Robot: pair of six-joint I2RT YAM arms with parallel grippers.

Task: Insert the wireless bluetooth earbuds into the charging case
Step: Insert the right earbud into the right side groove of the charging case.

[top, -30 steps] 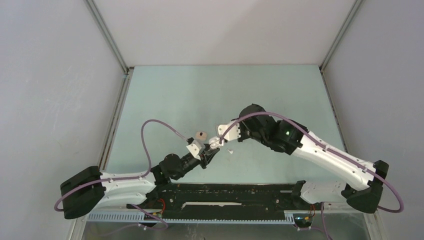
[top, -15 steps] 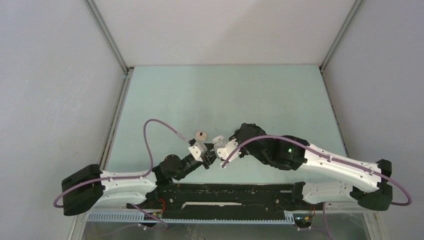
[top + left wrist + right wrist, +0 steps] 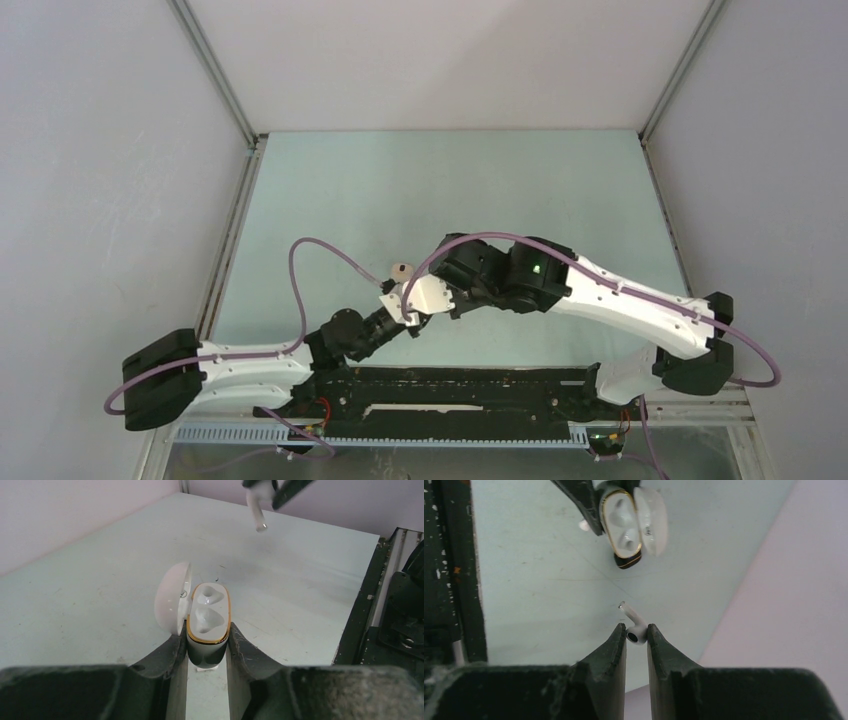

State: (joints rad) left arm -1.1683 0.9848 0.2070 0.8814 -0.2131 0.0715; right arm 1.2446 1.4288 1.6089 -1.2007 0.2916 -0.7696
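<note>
My left gripper (image 3: 207, 640) is shut on the white charging case (image 3: 209, 617). The case has a gold rim, its lid (image 3: 172, 605) is swung open to the left, and both sockets are empty. My right gripper (image 3: 636, 630) is shut on a white stemmed earbud (image 3: 634, 625), stem pointing toward the case (image 3: 621, 527). In the left wrist view the earbud (image 3: 257, 510) hangs above and beyond the case, apart from it. In the top view the two grippers (image 3: 405, 305) (image 3: 428, 298) meet at the table's near middle.
A small beige object with a dark spot (image 3: 400, 268) lies on the table just beyond the grippers. A small white piece (image 3: 584, 525) lies on the table beside the left fingers. The black rail (image 3: 450, 385) runs along the near edge.
My right arm has swung left and closer to the case, carrying the earbud. A white piece seen on the table a second ago is now under that arm. My left gripper has stayed put.
</note>
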